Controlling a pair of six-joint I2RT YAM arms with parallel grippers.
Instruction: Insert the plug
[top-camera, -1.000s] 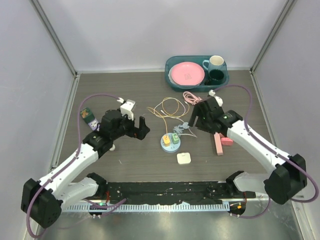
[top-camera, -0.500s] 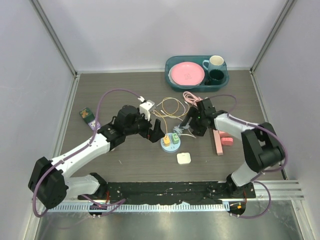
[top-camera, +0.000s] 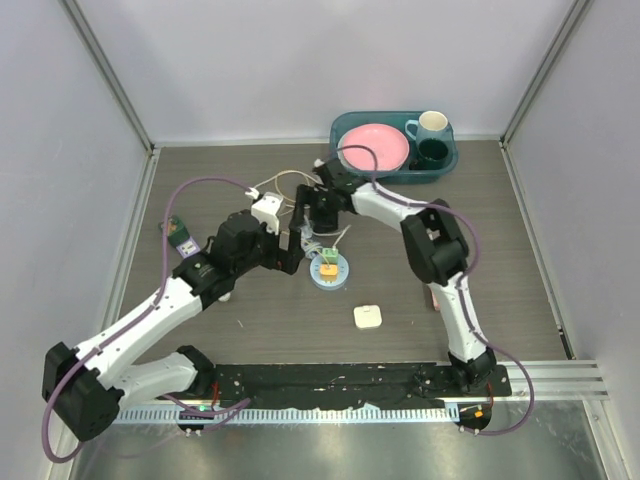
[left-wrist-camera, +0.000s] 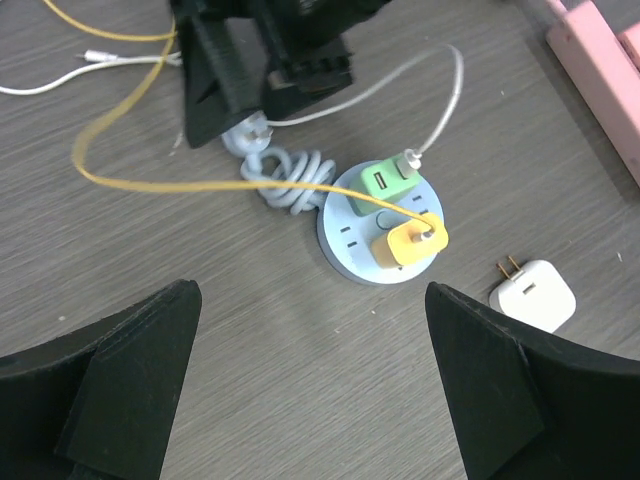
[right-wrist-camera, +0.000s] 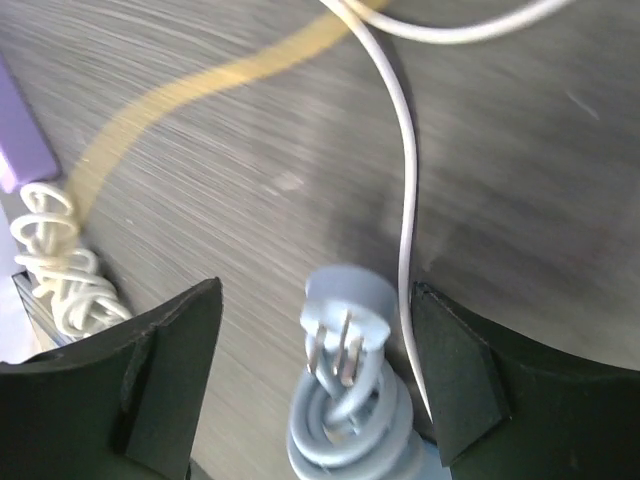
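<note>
On the table (left-wrist-camera: 150, 250) near the round socket (left-wrist-camera: 350, 262), the grey plug (right-wrist-camera: 348, 300) is framed by the open, empty right hand (right-wrist-camera: 312, 350), which should be closed squarely across its body, prongs clear

right end effector (top-camera: 306, 232) now over plug (right-wrist-camera: 345, 312)

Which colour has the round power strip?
The power strip is light blue, clearest in the left wrist view.

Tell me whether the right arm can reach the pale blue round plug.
Probably yes: the open right gripper hangs right over the pale blue round plug, a finger on each side. The thin white cable lies close by.
</note>
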